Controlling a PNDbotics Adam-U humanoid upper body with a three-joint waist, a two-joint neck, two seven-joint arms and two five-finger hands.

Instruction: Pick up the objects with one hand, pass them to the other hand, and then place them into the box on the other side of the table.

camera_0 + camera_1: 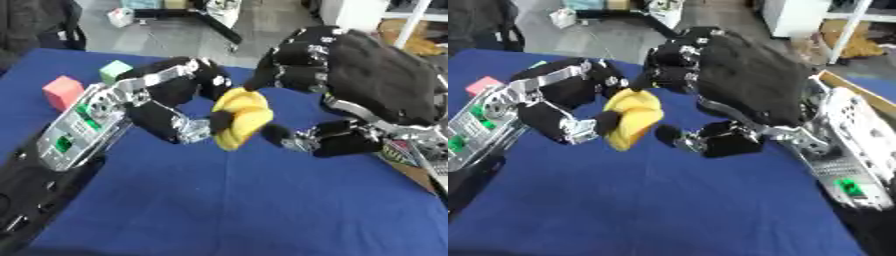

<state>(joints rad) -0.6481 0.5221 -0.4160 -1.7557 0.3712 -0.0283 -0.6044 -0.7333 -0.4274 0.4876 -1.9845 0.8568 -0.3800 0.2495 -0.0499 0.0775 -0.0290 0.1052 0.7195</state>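
Observation:
A yellow lumpy object [241, 116] hangs above the blue table [227, 200], between both hands. My left hand [162, 100] comes in from the left, its fingers curled over the object's top and its thumb pressed against the lower left side. Opposite it, my right hand [350, 75] reaches in from the right. Its curled fingers [293, 70] touch the object's upper right, and its thumb [289, 137] lies close against the lower right edge. Part of the object is hidden behind the fingertips.
A pink cube [63, 91] and a green cube [114, 70] sit on the table's far left. A brown-rimmed box [859, 95] lies at the right edge, mostly hidden by my right arm. Floor and furniture legs lie beyond the far edge.

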